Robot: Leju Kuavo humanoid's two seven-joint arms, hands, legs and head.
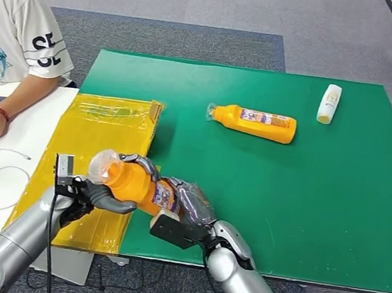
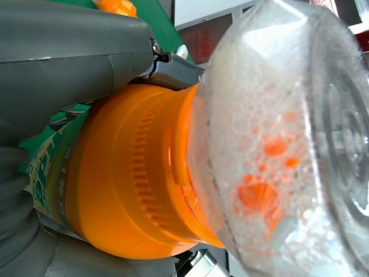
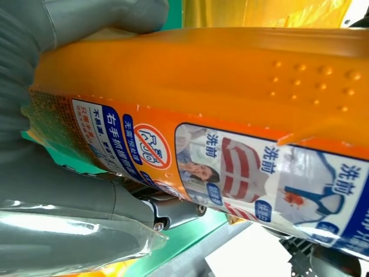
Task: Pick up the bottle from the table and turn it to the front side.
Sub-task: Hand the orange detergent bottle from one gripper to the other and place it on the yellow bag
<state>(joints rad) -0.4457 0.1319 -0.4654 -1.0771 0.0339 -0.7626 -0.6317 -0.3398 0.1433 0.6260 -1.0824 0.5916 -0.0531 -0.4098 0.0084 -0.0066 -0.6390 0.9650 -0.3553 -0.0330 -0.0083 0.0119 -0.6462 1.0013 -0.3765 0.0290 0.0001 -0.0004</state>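
An orange bottle (image 1: 134, 184) with a clear cap (image 1: 100, 166) is held off the table near its front edge, lying roughly level with the cap toward the left. My left hand (image 1: 103, 194) grips its neck end, and my right hand (image 1: 193, 205) grips its labelled lower body. The left wrist view has the orange neck (image 2: 130, 173) and foamy clear cap (image 2: 278, 138) close up. In the right wrist view the bottle's printed label (image 3: 244, 167) with pictures and blue text faces the camera. A second orange bottle (image 1: 253, 122) lies on its side on the green mat (image 1: 306, 196).
A small white bottle (image 1: 328, 103) lies at the mat's far right. A yellow plastic sheet (image 1: 95, 134) covers the left part of the table. A person in a white shirt (image 1: 19, 32) sits at a white desk (image 1: 15, 153) with cables on the left.
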